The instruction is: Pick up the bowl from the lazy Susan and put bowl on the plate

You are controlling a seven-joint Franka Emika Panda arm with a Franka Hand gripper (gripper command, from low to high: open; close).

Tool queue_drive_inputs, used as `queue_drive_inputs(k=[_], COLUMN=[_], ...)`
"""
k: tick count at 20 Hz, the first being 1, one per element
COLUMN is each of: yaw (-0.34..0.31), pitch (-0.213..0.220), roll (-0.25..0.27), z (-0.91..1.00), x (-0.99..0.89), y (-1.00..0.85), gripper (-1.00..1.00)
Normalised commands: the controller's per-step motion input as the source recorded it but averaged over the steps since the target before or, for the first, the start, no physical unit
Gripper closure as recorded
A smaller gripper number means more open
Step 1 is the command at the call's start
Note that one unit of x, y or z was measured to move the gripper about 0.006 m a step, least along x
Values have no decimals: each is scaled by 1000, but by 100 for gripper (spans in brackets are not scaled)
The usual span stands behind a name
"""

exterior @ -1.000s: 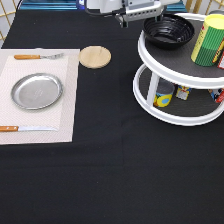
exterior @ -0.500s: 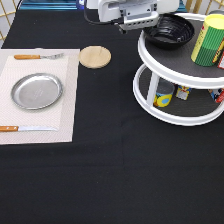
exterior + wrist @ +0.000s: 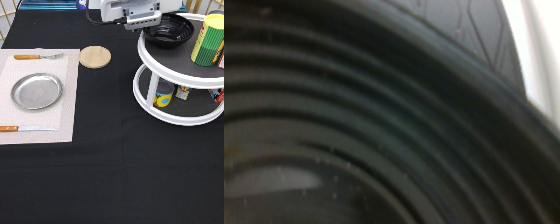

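Bowl (image 3: 170,31) is sitting on the lazy Susan's (image 3: 165,65) top tier, pincer (image 3: 142,22) having lowered onto its rim since a second ago, grip state unclear, plate (image 3: 36,91) waiting bare.

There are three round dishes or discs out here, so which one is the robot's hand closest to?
The black bowl on the lazy Susan's top shelf; the hand is at its rim. The metal plate and wooden coaster lie apart.
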Motion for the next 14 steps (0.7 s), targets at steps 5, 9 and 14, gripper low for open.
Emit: queue_drive_inputs(k=[5, 9, 14], yaw=[-65, -85, -67], pitch=[14, 85, 105], roll=[22, 74, 100], z=[435, 924, 830], x=[131, 209, 267], y=[-6, -185, -552], gripper=[100, 100, 100])
